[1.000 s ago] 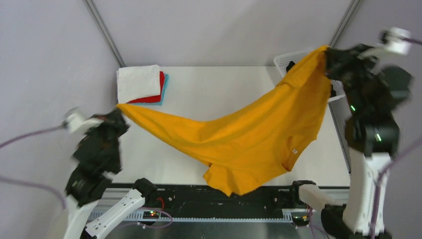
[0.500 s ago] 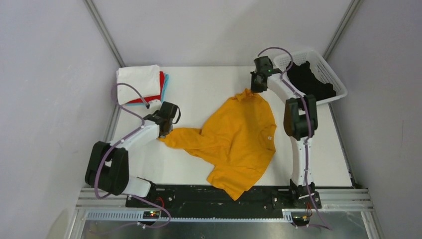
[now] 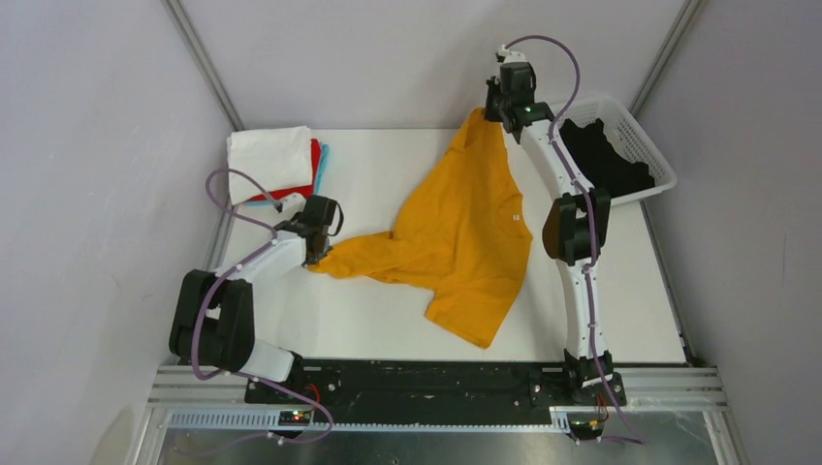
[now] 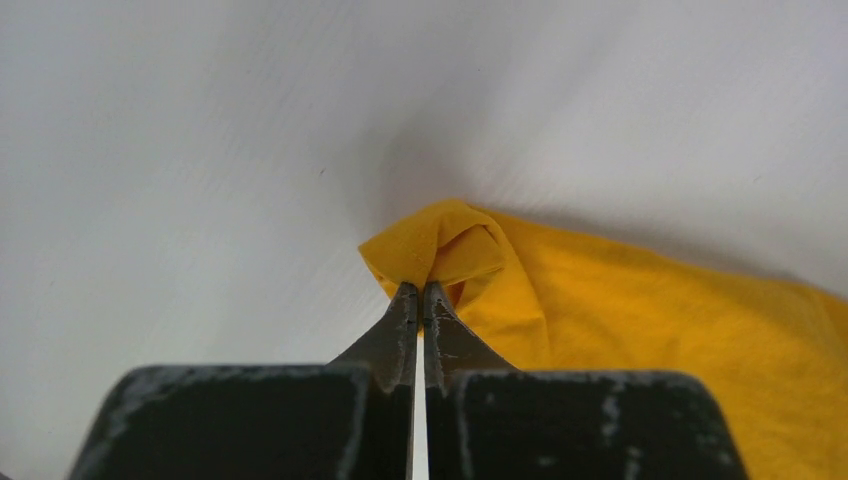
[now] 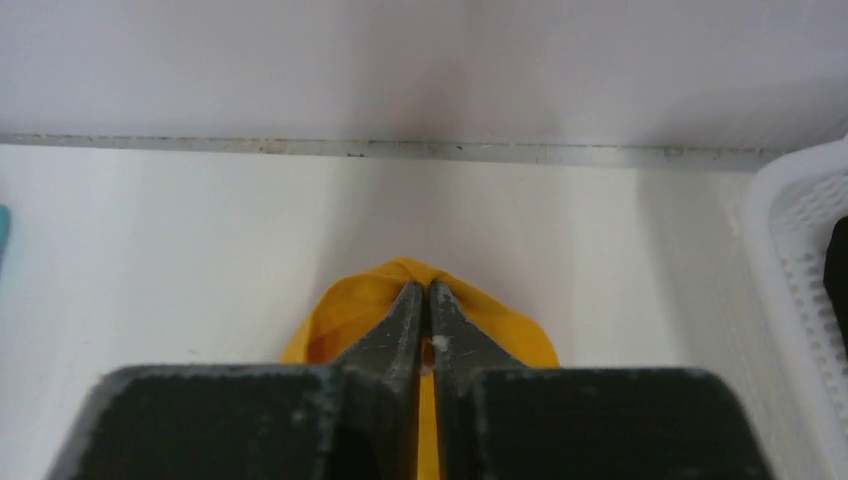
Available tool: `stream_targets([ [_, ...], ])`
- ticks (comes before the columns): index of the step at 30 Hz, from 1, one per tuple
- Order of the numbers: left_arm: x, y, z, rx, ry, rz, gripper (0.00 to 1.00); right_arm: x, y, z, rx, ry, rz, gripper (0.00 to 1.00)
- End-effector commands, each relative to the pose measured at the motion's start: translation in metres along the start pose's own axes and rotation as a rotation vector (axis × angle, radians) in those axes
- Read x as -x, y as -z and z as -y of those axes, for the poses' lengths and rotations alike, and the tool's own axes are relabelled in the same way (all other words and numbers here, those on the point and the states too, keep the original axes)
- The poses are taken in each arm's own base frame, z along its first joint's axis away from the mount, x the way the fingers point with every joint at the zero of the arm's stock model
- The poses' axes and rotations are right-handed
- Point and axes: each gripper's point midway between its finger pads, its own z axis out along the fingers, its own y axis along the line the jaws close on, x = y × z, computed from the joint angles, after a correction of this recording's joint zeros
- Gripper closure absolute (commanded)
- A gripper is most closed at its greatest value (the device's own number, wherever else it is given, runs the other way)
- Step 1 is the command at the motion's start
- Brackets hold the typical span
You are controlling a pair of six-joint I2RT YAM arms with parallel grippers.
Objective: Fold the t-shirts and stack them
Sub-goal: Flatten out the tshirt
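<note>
The mustard-yellow t-shirt (image 3: 465, 232) lies spread across the middle of the table, stretched between both grippers. My left gripper (image 3: 315, 260) is shut on its left corner (image 4: 440, 245), low at the table. My right gripper (image 3: 488, 114) is shut on its far corner (image 5: 400, 275), near the back edge of the table. A black t-shirt (image 3: 606, 160) lies in the white basket. White (image 3: 267, 160), red (image 3: 299, 189) and light-blue (image 3: 323, 160) folded t-shirts are stacked at the back left.
The white lattice basket (image 3: 645, 136) stands at the back right, and its rim shows in the right wrist view (image 5: 790, 260). The back wall runs close behind my right gripper. The table's (image 3: 359, 315) front left shows bare white surface.
My right gripper has brought the shirt's far corner down and to the left. The shirt's front hem has slid back off the table's front edge. My left gripper has come down close to the table.
</note>
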Motion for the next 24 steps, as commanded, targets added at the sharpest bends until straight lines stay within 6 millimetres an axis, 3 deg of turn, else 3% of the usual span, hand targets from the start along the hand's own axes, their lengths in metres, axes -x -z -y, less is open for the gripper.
stream_targets([
  [1, 0.009, 0.004, 0.009, -0.055, 0.067, 0.020, 1.00, -0.007, -0.024, 0.001, 0.030, 0.026, 0.026, 0.67],
  [2, 0.010, 0.004, 0.009, -0.060, 0.071, 0.022, 1.00, -0.009, -0.023, -0.001, 0.034, 0.028, 0.020, 0.55],
  [3, 0.009, 0.004, 0.010, -0.065, 0.073, 0.018, 1.00, -0.006, -0.019, -0.002, 0.032, 0.033, 0.020, 0.33],
  [5, 0.008, 0.004, 0.010, -0.073, 0.077, 0.012, 1.00, 0.000, -0.006, -0.004, 0.016, 0.062, 0.016, 0.06],
  [6, 0.008, 0.004, 0.010, -0.076, 0.079, 0.010, 1.00, 0.011, 0.010, -0.008, 0.010, 0.088, 0.025, 0.03],
  [7, 0.007, 0.005, 0.009, -0.080, 0.080, 0.010, 1.00, 0.007, 0.016, -0.003, -0.023, 0.104, 0.008, 0.01],
  [8, 0.008, 0.008, 0.009, -0.086, 0.085, 0.016, 1.00, 0.021, 0.040, -0.006, -0.041, 0.120, 0.018, 0.01],
  [9, 0.004, 0.007, 0.007, -0.086, 0.083, 0.012, 1.00, 0.007, 0.047, -0.003, -0.056, 0.126, -0.027, 0.01],
  [11, 0.001, 0.010, 0.003, -0.092, 0.087, 0.014, 1.00, -0.010, 0.085, -0.005, -0.072, 0.101, -0.095, 0.01],
  [13, -0.002, 0.012, -0.001, -0.099, 0.099, 0.021, 1.00, -0.048, 0.125, -0.006, -0.079, 0.027, -0.187, 0.01],
  [14, 0.000, 0.015, -0.002, -0.109, 0.110, 0.030, 1.00, -0.082, 0.152, -0.004, -0.078, -0.040, -0.251, 0.01],
  [15, -0.003, 0.015, -0.003, -0.112, 0.113, 0.030, 1.00, -0.095, 0.164, -0.017, -0.045, -0.060, -0.262, 0.00],
  [16, -0.002, 0.017, -0.003, -0.125, 0.119, 0.033, 1.00, -0.133, 0.191, -0.018, -0.030, -0.094, -0.325, 0.00],
  [17, -0.004, 0.018, -0.003, -0.130, 0.121, 0.032, 1.00, -0.154, 0.205, -0.034, 0.000, -0.088, -0.350, 0.00],
  [18, -0.004, 0.020, -0.002, -0.145, 0.127, 0.032, 1.00, -0.181, 0.229, -0.034, -0.003, -0.094, -0.383, 0.01],
  [19, -0.005, 0.020, -0.002, -0.153, 0.132, 0.032, 1.00, -0.193, 0.253, -0.054, 0.042, -0.068, -0.391, 0.01],
  [20, -0.007, 0.021, -0.001, -0.169, 0.134, 0.028, 1.00, -0.222, 0.263, -0.051, 0.014, -0.040, -0.437, 0.01],
  [21, -0.007, 0.022, 0.002, -0.181, 0.138, 0.030, 1.00, -0.235, 0.285, -0.066, 0.051, -0.008, -0.455, 0.01],
  [22, -0.009, 0.022, 0.002, -0.189, 0.139, 0.026, 1.00, -0.258, 0.295, -0.062, 0.035, 0.018, -0.495, 0.01],
  [24, -0.011, 0.022, 0.003, -0.198, 0.143, 0.022, 1.00, -0.294, 0.327, -0.079, 0.094, 0.073, -0.563, 0.01],
])
